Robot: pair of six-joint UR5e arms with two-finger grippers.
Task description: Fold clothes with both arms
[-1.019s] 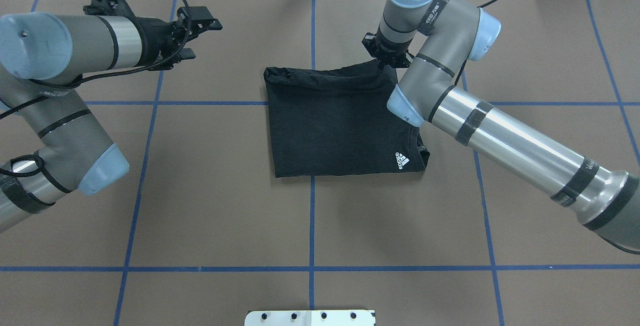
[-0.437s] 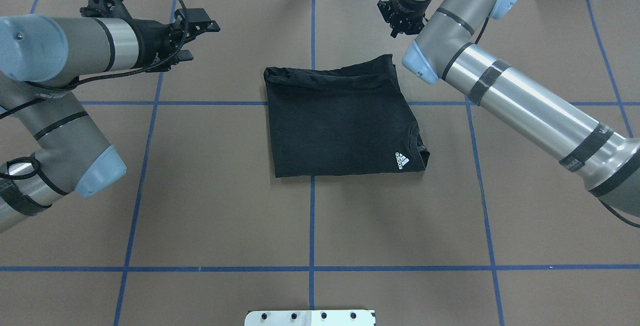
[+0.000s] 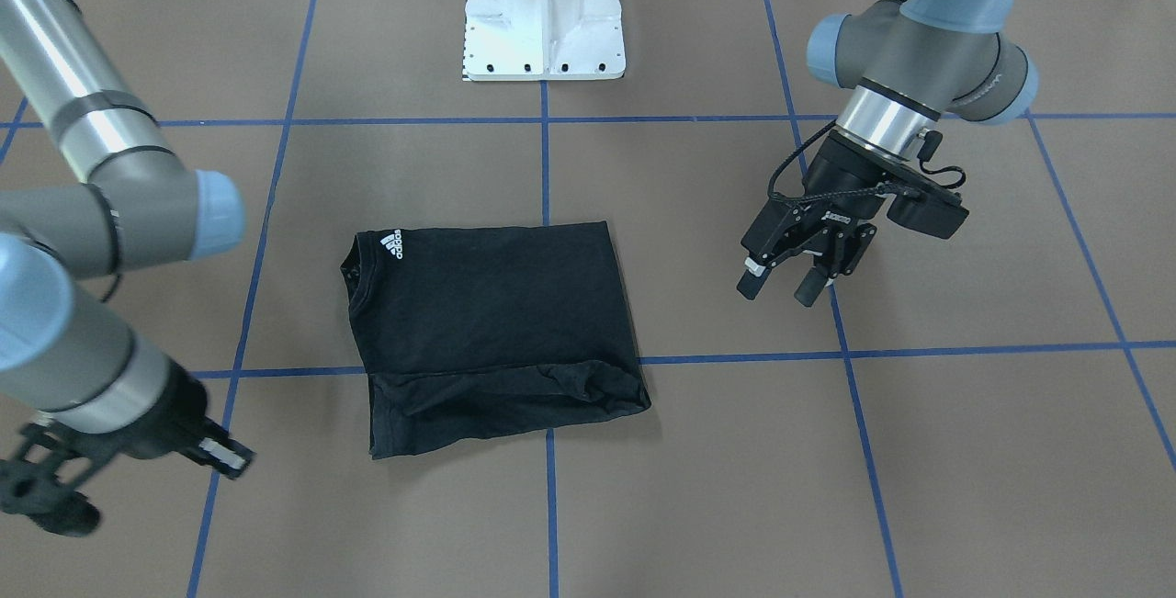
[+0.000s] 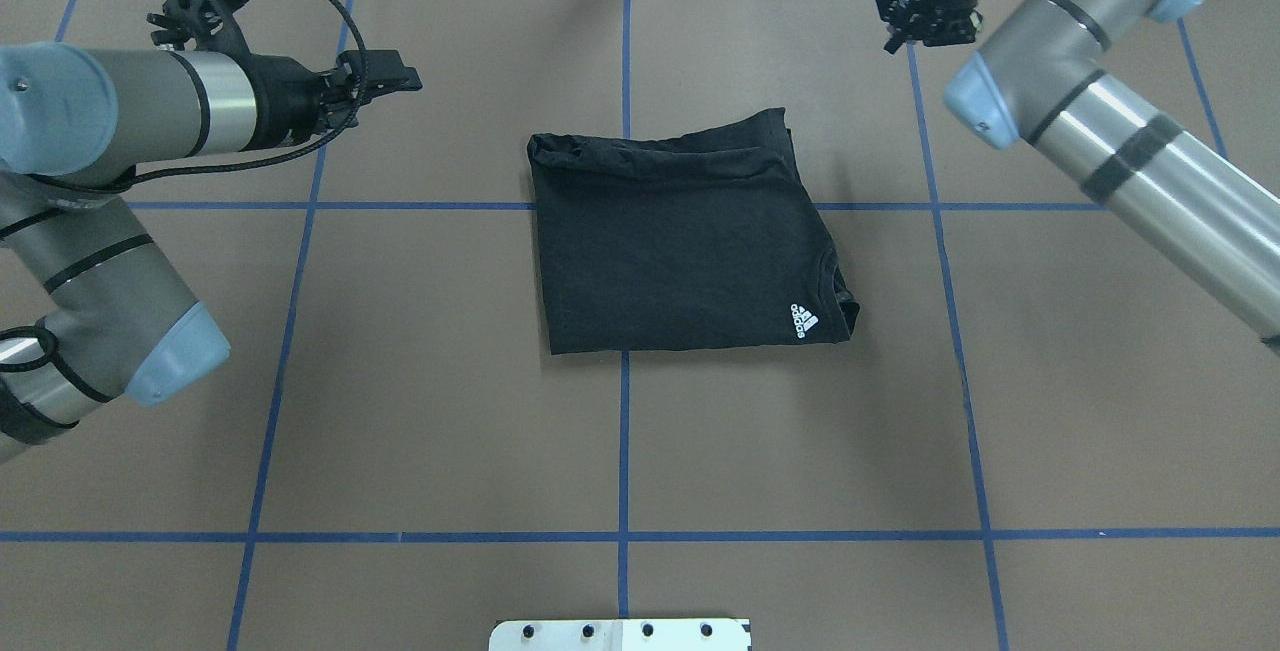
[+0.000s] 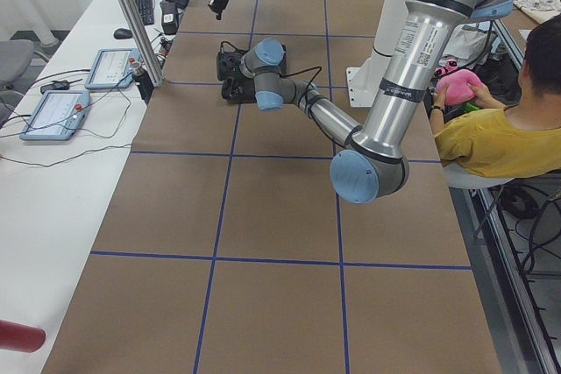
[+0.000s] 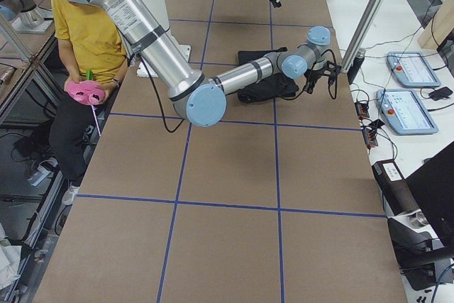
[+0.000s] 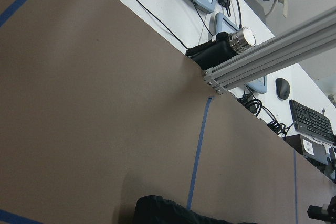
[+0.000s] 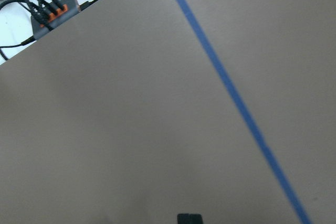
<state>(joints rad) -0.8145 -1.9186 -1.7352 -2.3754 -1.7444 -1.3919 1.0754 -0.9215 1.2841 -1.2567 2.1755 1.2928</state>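
Note:
The black T-shirt [image 4: 680, 231] lies folded into a rough square in the middle of the table, also seen in the front-facing view [image 3: 496, 332]. Its white three-stripe logo [image 4: 805, 321] faces up at the near right corner by the collar. My left gripper [image 4: 395, 76] hovers left of the shirt's far edge, well apart from it. Its fingers are spread open and empty in the front-facing view [image 3: 779, 288]. My right gripper [image 4: 915, 26] is up near the table's far edge, right of the shirt, closed and holding nothing. It also shows in the front-facing view [image 3: 225, 456].
The brown table is marked with a grid of blue tape lines [image 4: 622, 431]. The white pedestal base [image 3: 544, 19] stands at the robot's side. A seated person in a yellow shirt [image 6: 89, 26] is beside the table. Control tablets [image 5: 53, 111] lie on the white bench.
My right gripper left the shirt's far right corner, then rose and swung off to the far right. The left gripper drew back slightly to the left. The shirt stayed put.

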